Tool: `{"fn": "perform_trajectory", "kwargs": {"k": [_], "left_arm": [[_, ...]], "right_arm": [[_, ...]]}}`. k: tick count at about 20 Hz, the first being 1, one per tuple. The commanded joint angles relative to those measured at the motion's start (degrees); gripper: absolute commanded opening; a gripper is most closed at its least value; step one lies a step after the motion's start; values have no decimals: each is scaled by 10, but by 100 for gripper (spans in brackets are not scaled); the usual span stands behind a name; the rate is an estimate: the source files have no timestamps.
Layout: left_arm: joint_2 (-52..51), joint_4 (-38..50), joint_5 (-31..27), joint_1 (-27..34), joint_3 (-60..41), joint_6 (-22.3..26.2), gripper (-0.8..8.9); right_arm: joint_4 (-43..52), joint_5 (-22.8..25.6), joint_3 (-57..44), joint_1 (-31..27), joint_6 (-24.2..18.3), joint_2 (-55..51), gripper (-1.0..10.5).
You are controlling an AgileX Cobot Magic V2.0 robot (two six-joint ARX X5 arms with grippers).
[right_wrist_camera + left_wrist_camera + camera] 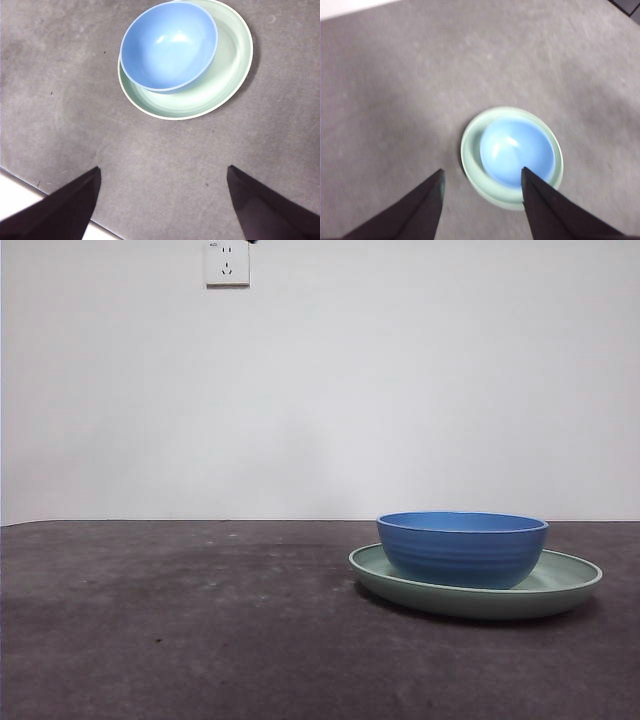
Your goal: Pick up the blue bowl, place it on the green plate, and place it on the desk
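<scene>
The blue bowl point(462, 548) sits on the green plate point(570, 585), off-centre; both rest on the desk point(180, 630). Left gripper point(482, 180) and right gripper point(162, 175) hover above, jaws open, holding nothing.

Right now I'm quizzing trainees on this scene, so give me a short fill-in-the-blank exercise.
1. The blue bowl sits on the green ____.
2. The green plate rests on the ____.
3. The left gripper has its jaws ____.
4. The right gripper holds ____.

Missing words: plate; desk; open; nothing
</scene>
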Motion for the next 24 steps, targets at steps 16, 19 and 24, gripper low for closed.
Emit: {"fn": "perform_trajectory", "kwargs": {"k": [16, 19, 24], "left_arm": [[-294, 125, 179, 1, -415, 4, 250], [-294, 124, 179, 1, -415, 4, 250], [-294, 125, 179, 1, -415, 1, 250]], "right_arm": [[13, 2, 11, 1, 9, 4, 404], [13, 2, 11, 1, 11, 4, 404], [33, 62, 11, 1, 71, 18, 404]]}}
